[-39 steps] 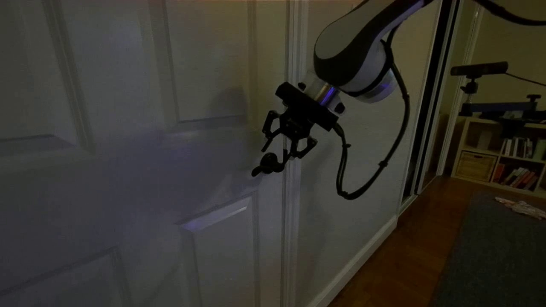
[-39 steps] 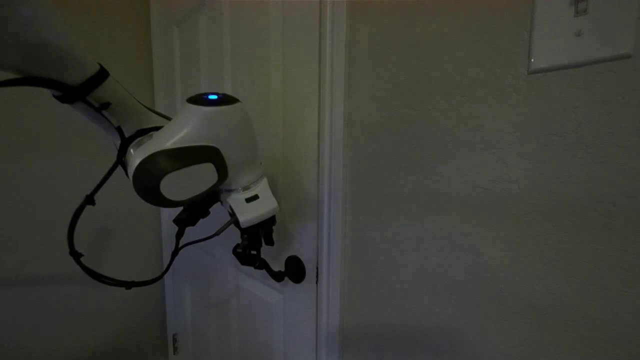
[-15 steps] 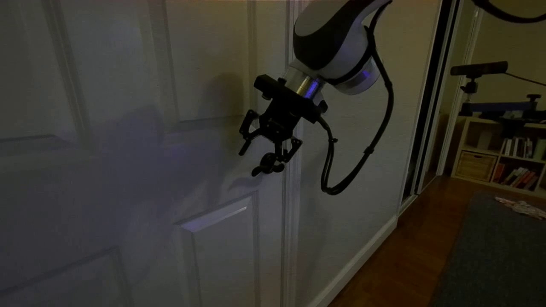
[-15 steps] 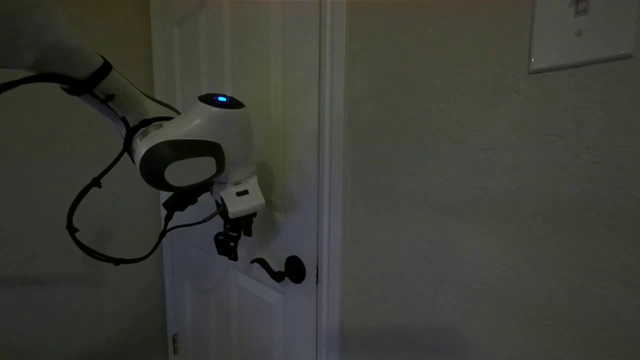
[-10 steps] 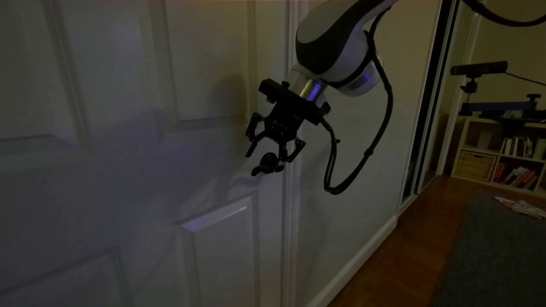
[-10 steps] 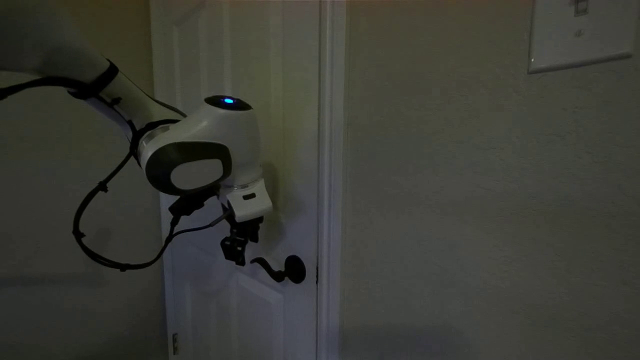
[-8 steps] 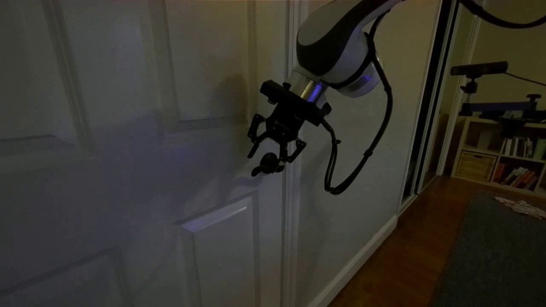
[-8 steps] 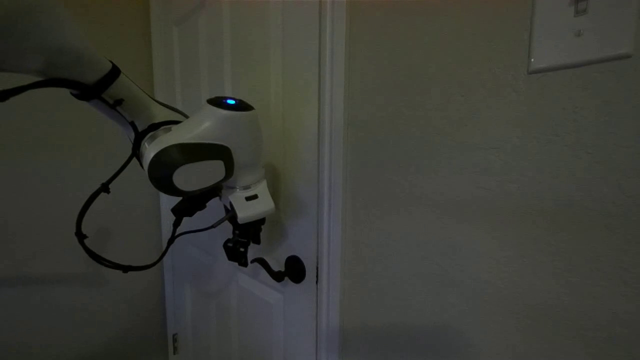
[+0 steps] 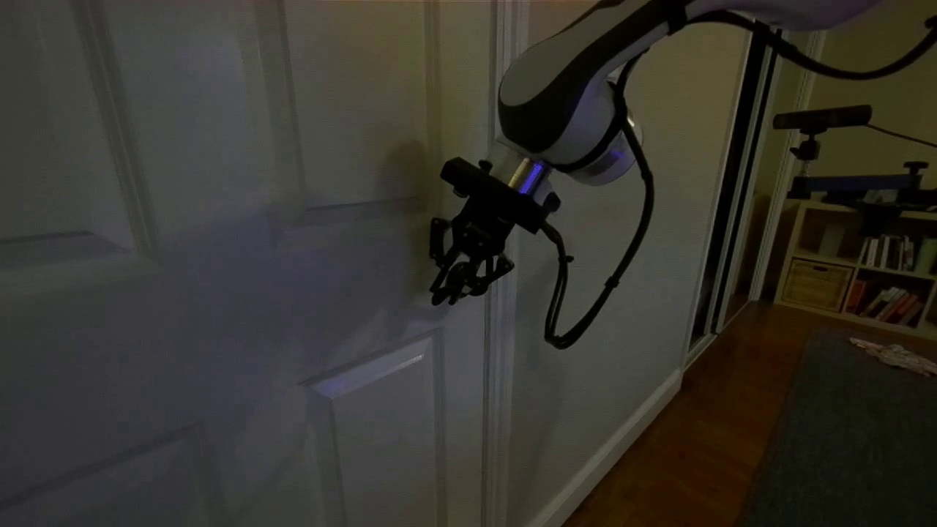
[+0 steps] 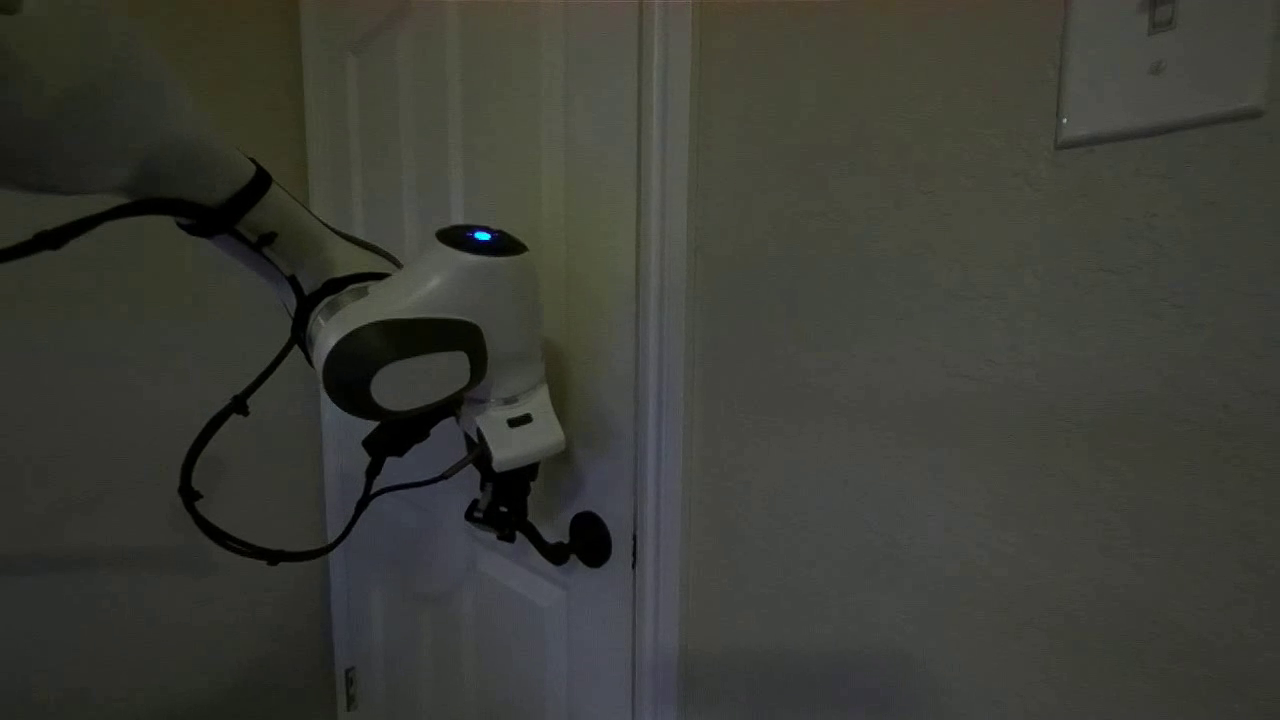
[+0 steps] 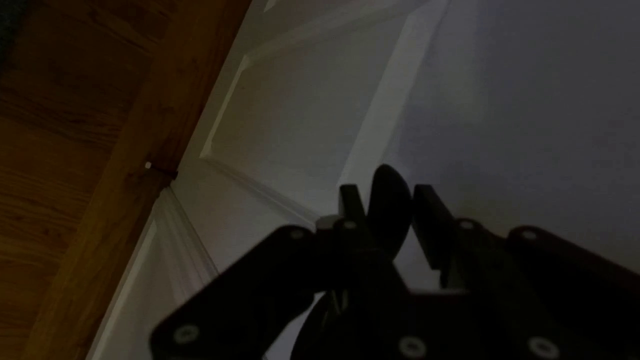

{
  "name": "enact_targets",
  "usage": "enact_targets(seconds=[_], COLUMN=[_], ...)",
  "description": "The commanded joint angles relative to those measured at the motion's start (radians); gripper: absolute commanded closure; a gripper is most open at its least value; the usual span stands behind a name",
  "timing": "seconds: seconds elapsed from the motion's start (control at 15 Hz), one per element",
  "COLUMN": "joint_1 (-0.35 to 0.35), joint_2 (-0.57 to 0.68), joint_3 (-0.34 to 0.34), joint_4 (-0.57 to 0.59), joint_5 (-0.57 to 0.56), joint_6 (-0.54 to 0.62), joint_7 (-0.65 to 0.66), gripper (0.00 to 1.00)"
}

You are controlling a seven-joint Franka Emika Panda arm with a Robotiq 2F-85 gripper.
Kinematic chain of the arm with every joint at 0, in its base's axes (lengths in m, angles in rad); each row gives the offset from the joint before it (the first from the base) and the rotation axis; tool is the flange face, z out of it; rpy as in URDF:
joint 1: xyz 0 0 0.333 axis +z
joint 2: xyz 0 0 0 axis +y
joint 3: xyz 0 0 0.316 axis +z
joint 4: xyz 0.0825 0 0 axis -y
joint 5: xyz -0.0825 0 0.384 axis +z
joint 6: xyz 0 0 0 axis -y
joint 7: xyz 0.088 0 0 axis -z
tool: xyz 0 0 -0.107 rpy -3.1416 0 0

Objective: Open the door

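The white panelled door stands flush in its frame; it also shows in an exterior view and fills much of the wrist view. Its black lever handle points level toward the arm side, its free end partly hidden behind the fingers. My gripper reaches down at a slant over the handle, with one finger on each side of the lever. In the wrist view the lever's rounded end sticks up between the fingertips, which are drawn in close around it. Dark on dark hides the exact contact.
The door frame and a wall with a light switch plate are beside the handle. A black cable loops below the arm. A camera on a stand, a shelf and a rug lie behind.
My gripper has moved down and onto the lever's end, and its fingers have drawn together around it. Earlier they were spread above and beside it. The door and handle look unmoved.
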Motion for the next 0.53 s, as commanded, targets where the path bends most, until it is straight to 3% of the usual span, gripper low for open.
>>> enact_targets(seconds=[0.0,0.47], joint_1=[-0.005,-0.006], joint_2=[0.031,0.038], joint_3=[-0.011,-0.021], joint_4=[0.051,0.019], joint_5=[-0.016,-0.027], joint_6=[-0.059,-0.071], joint_7=[0.002,-0.014], gripper=[0.90,0.88])
